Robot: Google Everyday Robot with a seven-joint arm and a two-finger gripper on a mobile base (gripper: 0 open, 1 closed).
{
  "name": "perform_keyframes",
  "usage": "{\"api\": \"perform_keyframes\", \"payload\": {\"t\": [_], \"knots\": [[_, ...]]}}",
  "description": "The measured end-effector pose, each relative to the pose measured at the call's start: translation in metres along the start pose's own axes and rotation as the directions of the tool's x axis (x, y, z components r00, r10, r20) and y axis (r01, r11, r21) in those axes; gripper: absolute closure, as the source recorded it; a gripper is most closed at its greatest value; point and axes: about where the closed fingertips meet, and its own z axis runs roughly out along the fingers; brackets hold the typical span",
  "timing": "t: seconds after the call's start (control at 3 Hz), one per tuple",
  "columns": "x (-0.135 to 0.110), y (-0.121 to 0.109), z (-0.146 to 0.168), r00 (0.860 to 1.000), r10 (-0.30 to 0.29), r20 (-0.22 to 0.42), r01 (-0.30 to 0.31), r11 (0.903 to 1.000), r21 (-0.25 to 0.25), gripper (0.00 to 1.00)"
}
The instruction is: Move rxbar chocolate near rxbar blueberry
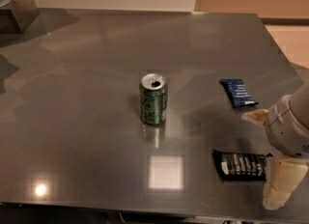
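Observation:
The rxbar chocolate (239, 165), a flat black wrapper with white lettering, lies near the table's front right edge. The rxbar blueberry (237, 92), a smaller dark-blue wrapper, lies farther back, about a bar's length behind it. My gripper (263, 158) comes in from the right and is open. One pale fingertip (253, 117) is just behind the black bar's right end. The other finger (279, 184) is in front of that end, near the table edge. The bar's right end is partly hidden by the gripper.
A green soda can (153, 99) stands upright in the middle of the grey table (87, 121), left of both bars. A dark block (19, 10) sits at the far left corner. The table's front edge runs just below the black bar.

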Motion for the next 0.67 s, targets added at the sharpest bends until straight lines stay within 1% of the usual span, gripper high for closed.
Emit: {"api": "perform_keyframes", "payload": {"t": [0.33, 0.67], "knots": [[0.0022, 0.0111, 0.0157, 1.0, -0.02, -0.011, 0.02, 0.9992, -0.034, 0.0], [0.0023, 0.0189, 0.0241, 0.999, -0.036, -0.024, 0.034, 0.9968, -0.072, 0.18]]}}
